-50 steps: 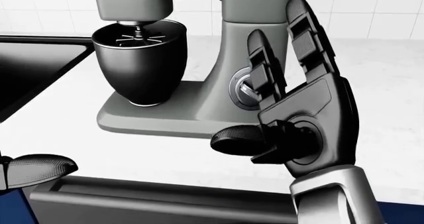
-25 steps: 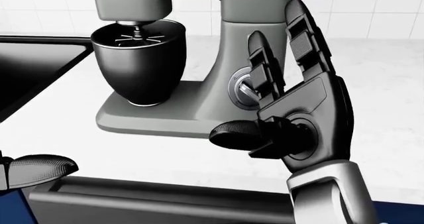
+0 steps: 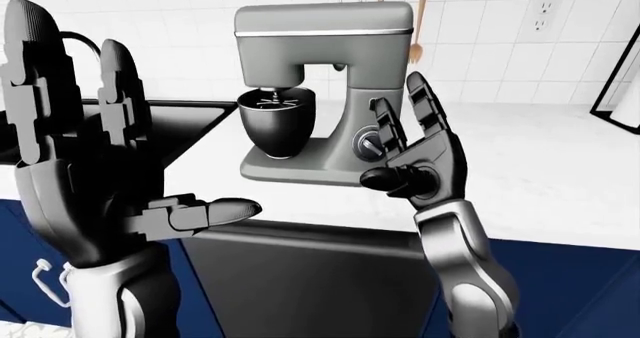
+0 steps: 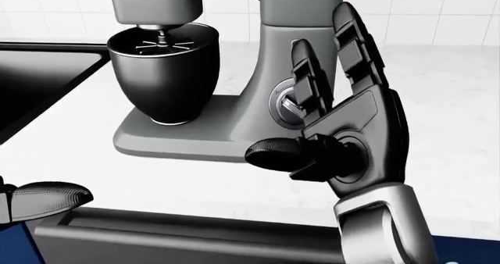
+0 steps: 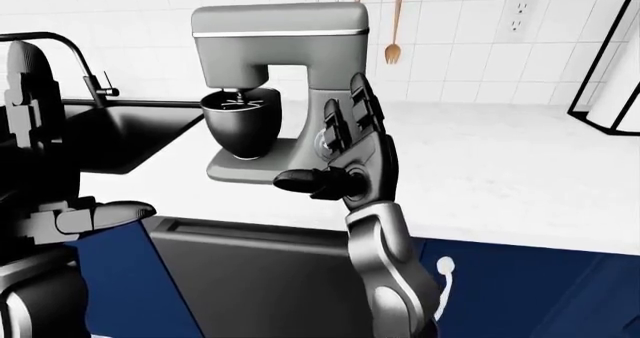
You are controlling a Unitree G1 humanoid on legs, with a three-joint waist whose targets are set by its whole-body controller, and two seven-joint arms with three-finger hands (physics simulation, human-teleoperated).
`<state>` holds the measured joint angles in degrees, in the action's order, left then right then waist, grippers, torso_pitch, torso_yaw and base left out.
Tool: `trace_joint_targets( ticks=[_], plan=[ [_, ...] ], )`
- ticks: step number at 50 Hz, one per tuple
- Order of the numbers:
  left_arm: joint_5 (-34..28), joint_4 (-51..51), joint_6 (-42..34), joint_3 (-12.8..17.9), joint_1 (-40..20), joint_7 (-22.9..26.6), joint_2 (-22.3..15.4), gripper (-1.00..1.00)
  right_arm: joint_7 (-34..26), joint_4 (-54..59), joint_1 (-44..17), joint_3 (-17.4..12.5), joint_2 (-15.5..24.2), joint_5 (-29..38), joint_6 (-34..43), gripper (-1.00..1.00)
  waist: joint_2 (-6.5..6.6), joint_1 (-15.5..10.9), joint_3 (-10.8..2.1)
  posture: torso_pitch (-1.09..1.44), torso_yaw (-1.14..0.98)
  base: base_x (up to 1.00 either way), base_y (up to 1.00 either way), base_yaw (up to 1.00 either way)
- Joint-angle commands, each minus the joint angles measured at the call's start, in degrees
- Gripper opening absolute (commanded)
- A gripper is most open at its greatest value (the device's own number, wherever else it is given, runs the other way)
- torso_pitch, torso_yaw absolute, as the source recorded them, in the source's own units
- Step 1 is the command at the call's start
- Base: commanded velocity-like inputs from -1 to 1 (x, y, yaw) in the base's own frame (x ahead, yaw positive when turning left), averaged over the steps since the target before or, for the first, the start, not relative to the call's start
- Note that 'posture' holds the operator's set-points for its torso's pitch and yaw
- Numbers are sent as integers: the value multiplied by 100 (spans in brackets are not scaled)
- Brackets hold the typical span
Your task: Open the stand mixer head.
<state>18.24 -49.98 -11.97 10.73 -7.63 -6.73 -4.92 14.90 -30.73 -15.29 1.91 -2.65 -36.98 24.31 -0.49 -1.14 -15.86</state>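
My right hand's fingers stand spread, blocky black, thumb jutting left. The right hand has crept slightly up and left. My left hand, splayed, shows whole only in the left eye view. Beyond, the smooth grey mixer sits on the white counter, head down over its glossy black bowl.

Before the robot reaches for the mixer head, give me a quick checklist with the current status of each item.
1. Mixer head down, not yet opened: ok, it sits level over the bowl.
2. Right robot hand open, ready to grasp: ok, fingers spread, holding nothing.
3. Right robot hand touching the stand mixer: cannot tell; it overlaps the column and dial.
4. Left robot hand clear of the mixer: ok, raised at the left, open.
5. Path up to the head free: ok, nothing blocks it.
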Motion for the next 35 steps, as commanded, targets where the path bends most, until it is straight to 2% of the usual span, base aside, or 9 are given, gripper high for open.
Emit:
trace_joint_targets(
  ticks=[1,13,21,35],
  plan=[
    [-1,-109,85,10,-111,11,-28,100,-83,-128,-142,-4,-2,5,-153,100,12,0,-14,-35,0,0,0,0],
    [-4,-128,83,2,-93,13,-19,100,-266,132,-76,-6,-5,150,-343,100,13,0,-15,-35,0,0,0,0],
    [4,-125,79,4,-99,10,-18,100,-227,316,-325,-99,5,126,-360,100,19,2,-16,-35,0,0,0,0],
    [25,-117,74,19,-110,-2,-35,100,-348,644,-370,-100,8,228,-564,100,21,-1,-15,-35,0,0,0,0]
  ],
)
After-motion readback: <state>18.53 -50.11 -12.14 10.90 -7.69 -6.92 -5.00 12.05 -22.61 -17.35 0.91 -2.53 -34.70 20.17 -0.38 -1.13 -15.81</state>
